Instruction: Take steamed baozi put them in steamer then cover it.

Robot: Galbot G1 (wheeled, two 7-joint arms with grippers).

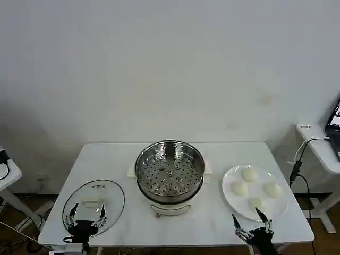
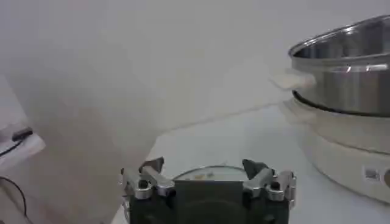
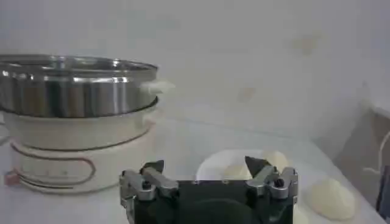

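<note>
Standing at the middle of the white bench (image 1: 223, 223) from the head camera, the steamer (image 1: 170, 171) has its perforated tray bare and uncovered. To its right a white plate (image 1: 229, 197) carries four steamed baozi (image 1: 249, 173), all clear of the steamer. To the steamer's left a glass lid (image 1: 109, 204) lies flat on the bench. The left claw (image 1: 85, 215) hovers over the near edge of that lid with its fingers spread wide, holding nothing. The right claw (image 1: 252, 223) sits at the near edge of the plate, fingers likewise wide apart and empty.

From the left wrist, the left claw (image 2: 207, 173) gapes wide above the lid (image 2: 207, 175), and the steamer (image 2: 347, 79) rises off to one side on its cream base.

From the right wrist, the right claw (image 3: 207, 171) is spread wide just short of the plate (image 3: 210, 171); steamed baozi (image 3: 329, 198) lie beyond its fingertips, untouched, and the steamer (image 3: 76, 91) stands well apart from them.
</note>
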